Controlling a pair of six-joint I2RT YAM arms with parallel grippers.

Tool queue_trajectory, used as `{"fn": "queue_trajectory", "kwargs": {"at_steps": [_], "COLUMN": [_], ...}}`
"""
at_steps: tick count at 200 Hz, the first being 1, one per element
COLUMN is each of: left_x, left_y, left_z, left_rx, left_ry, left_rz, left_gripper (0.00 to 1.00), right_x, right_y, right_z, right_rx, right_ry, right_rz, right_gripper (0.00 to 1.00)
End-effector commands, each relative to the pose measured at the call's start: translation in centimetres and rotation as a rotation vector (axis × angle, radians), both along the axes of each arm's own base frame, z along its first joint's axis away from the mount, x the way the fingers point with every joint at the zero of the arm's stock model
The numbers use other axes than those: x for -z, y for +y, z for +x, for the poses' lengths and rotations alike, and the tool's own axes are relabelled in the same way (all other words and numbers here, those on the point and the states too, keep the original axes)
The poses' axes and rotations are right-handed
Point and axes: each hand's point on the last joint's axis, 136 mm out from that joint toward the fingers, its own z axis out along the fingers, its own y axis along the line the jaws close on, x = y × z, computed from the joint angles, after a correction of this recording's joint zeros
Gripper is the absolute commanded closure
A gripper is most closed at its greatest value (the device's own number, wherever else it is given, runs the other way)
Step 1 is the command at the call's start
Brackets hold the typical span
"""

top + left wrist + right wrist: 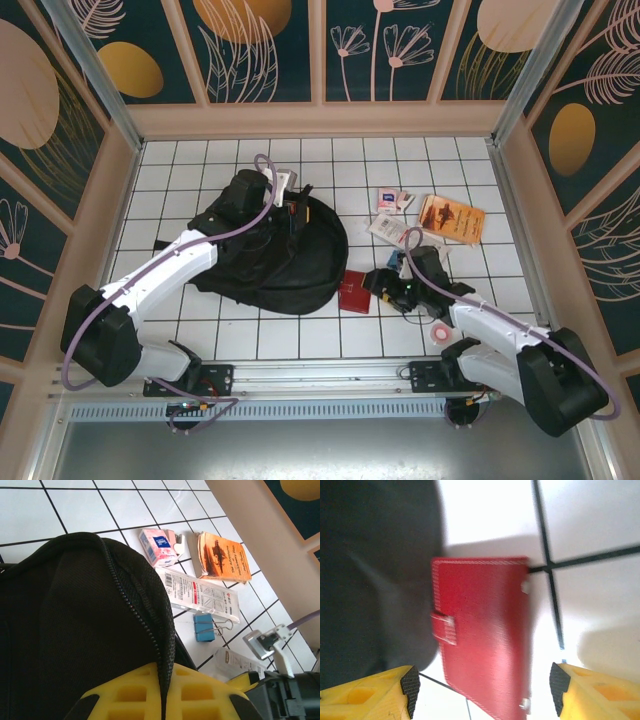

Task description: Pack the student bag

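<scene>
While left pincer point(162, 690) pinches student bag point(275, 260), long axis left-right, right pincer point(483, 687) gapes wide.

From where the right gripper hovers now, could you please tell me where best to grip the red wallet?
Probably from straight above, pinching the red wallet across its two long edges: it lies flat on the tiles beside the student bag, and the open right gripper straddles that width.

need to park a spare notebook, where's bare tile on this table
Free: the far tiles between the student bag and the back wall, and the near tiles between bag and front rail. Crowded: right of the bag, where red wallet, packet, tissue pack and book cluster.
</scene>
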Motion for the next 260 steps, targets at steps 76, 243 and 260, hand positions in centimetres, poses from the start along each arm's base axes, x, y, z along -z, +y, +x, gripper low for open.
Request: {"fn": "queue_trajectory", "kwargs": {"at_steps": [76, 243, 260], "left_x": [-9.8, 4.3, 4.4], "left_y": [0.7, 1.0, 1.0], "left_z": [-1.4, -1.1, -1.0], "left_rx": [-0.021, -0.077, -0.080], "left_ry": [-0.147, 0.110, 0.110], "left_rz": [-0.155, 0.055, 0.053], "left_gripper": [1.00, 1.00, 1.00], "right_x": [1.7, -3.8, -3.0], "right_y": [-0.1, 2.7, 2.6], "right_z": [-0.2, 0.4, 0.1], "right_rx": [-0.001, -0.049, -0.060], "right_ry": [0.042, -0.124, -0.104], "right_rz": [-0.014, 0.281, 0.256], "right_gripper": [0.27, 0.28, 0.32]}}
